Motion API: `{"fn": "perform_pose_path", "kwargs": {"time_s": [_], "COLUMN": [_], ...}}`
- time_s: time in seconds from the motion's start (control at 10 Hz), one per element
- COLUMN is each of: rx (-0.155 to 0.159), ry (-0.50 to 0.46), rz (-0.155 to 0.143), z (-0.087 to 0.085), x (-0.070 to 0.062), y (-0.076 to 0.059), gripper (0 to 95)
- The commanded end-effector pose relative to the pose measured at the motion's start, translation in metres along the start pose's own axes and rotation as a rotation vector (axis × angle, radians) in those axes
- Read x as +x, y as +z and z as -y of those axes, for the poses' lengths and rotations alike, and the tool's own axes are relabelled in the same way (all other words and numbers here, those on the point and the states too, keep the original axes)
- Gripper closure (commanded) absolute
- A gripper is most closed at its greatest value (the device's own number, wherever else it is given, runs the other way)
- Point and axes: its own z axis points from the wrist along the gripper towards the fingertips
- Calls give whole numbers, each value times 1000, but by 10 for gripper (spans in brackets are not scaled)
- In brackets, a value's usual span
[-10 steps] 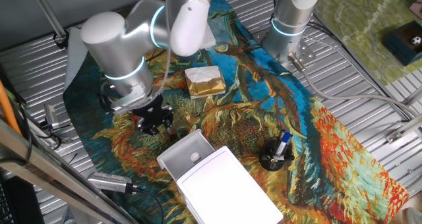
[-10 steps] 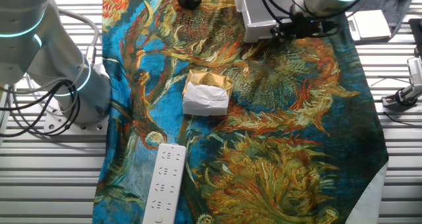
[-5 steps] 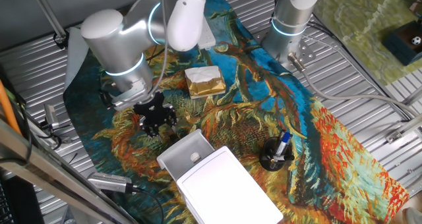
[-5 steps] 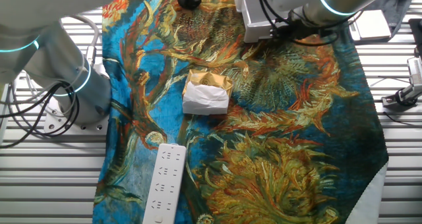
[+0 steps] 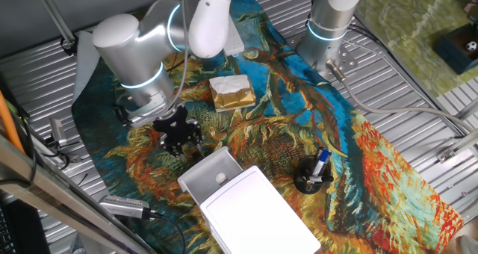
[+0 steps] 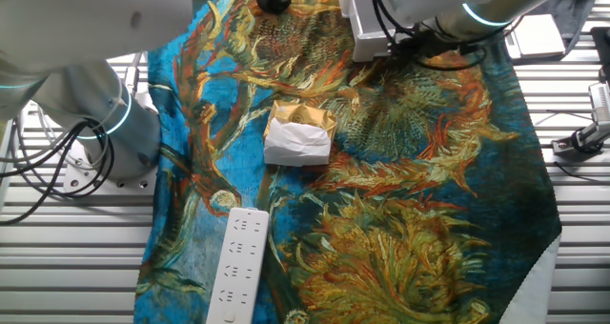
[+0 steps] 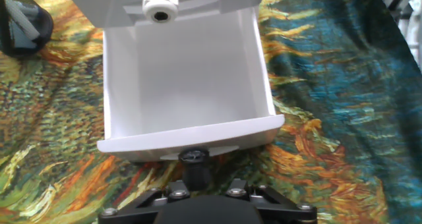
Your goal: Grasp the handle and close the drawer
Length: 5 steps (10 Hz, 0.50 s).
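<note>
The drawer [image 5: 209,173] stands pulled out of the white box [image 5: 254,209], an empty shallow white tray [image 7: 188,72]. In the hand view its front wall [image 7: 191,135] lies just ahead of my black housing [image 7: 204,207]. The handle [image 7: 159,5], a small black knob, shows on the drawer's front wall, just ahead of my gripper. My gripper [image 5: 181,143] hovers low over the cloth just left of the drawer's front, open with nothing between its fingers. In the other fixed view the gripper [image 6: 410,46] sits beside the drawer [image 6: 367,33].
A gold-and-white wrapped block [image 5: 231,92] lies behind the gripper. A black cup with pens [image 5: 312,173] stands right of the box. A white power strip [image 6: 238,262] lies on the painted cloth. A second robot base [image 5: 328,30] stands at the far side.
The arm's upper links have moved only a little, and the gripper has shifted slightly towards the drawer's front. The drawer and the box have not moved.
</note>
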Motion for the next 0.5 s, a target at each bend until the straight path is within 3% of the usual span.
{"fn": "perform_pose_path", "kwargs": {"time_s": [0.1,0.2,0.3,0.5], "rx": [1,1,3,2], "ry": [2,5,5,4], "rz": [5,5,6,5], "z": [-1,-2,-2,-3], "x": [-2,-3,-3,-4], "y": [3,3,3,1], "gripper": [760,760,950,950]}}
